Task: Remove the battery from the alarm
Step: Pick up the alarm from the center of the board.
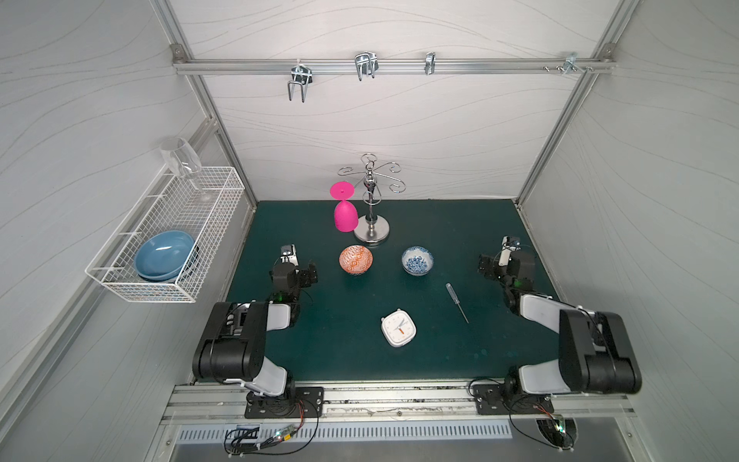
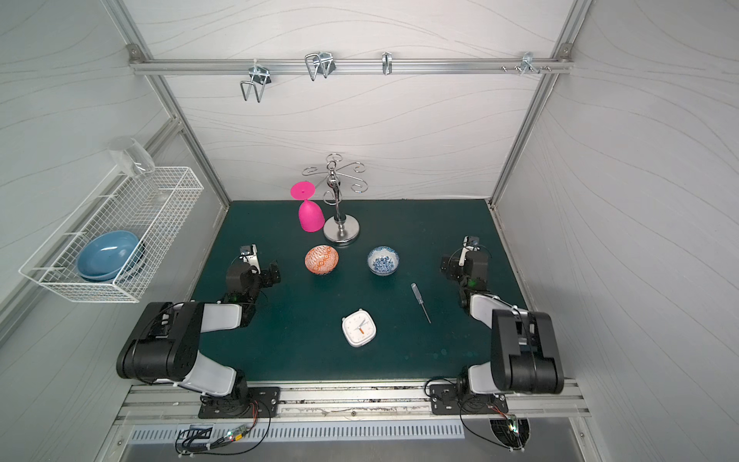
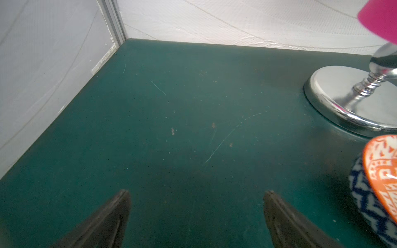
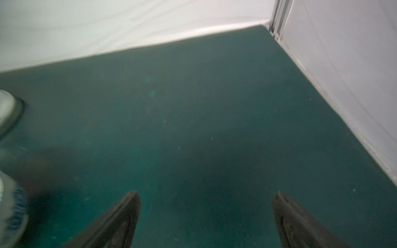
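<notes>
No writing, brand or number is legible anywhere; marks on the alarm (image 1: pixel 398 329) face are too small to read.

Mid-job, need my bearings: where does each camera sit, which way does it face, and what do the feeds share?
Top views: stereo pair overhead at the front, looking down toward the back wall; both show left arm, right arm, alarm, screwdriver.
Left wrist: low over the mat, facing the back-left corner; left gripper, jaws open.
Right wrist: low, facing the back-right corner; right gripper, jaws open.
Shared: orange bowl and stand in left wrist and top views; blue-patterned bowl in right wrist and top views.
</notes>
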`<state>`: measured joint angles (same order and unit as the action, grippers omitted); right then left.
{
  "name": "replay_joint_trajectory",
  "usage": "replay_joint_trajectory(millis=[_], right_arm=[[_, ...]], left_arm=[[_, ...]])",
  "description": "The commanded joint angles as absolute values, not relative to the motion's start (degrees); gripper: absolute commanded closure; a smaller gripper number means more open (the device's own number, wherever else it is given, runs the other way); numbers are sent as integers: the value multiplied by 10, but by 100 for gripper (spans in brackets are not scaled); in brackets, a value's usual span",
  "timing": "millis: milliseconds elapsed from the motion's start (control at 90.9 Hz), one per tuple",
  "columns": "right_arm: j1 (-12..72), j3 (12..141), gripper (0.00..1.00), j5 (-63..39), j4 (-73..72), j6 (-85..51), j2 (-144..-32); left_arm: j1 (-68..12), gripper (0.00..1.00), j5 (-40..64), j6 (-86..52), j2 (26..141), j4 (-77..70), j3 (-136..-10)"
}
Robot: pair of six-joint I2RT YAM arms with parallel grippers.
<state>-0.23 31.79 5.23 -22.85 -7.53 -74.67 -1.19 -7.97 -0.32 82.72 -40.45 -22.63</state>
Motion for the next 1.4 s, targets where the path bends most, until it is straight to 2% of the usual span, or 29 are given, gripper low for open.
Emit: replay_joint_trajectory(millis=[0, 99, 176, 363, 451, 616, 770, 1024, 1387], right_arm=[[8, 359, 1, 2, -77, -147, -632], [50, 398, 1, -35, 31, -196, -571], [101, 433, 1, -75, 122, -225, -553], [240, 464, 1, -169, 256, -249, -571], [292, 456, 1, -176, 289, -244, -592], [338, 447, 10, -201, 305, -232, -652], [378, 442, 26, -217, 283, -249, -726], [434, 473, 32, -193, 207, -306, -834], [440, 481, 50, -105, 189, -362, -900]], left_arm=[[-43, 0, -131, -37, 718, -293, -265], [-43, 0, -99, -204, 629, -105, -335], [-43, 0, -12, -301, 591, -14, -374], [-58, 0, 293, -432, 554, 110, -374], [-99, 0, 355, -500, 533, 97, -306], [-232, 0, 333, -579, 490, 47, -216], [-297, 0, 353, -637, 526, -6, -177], [-347, 0, 355, -699, 649, -156, -167], [-391, 0, 305, -742, 801, -236, -211]])
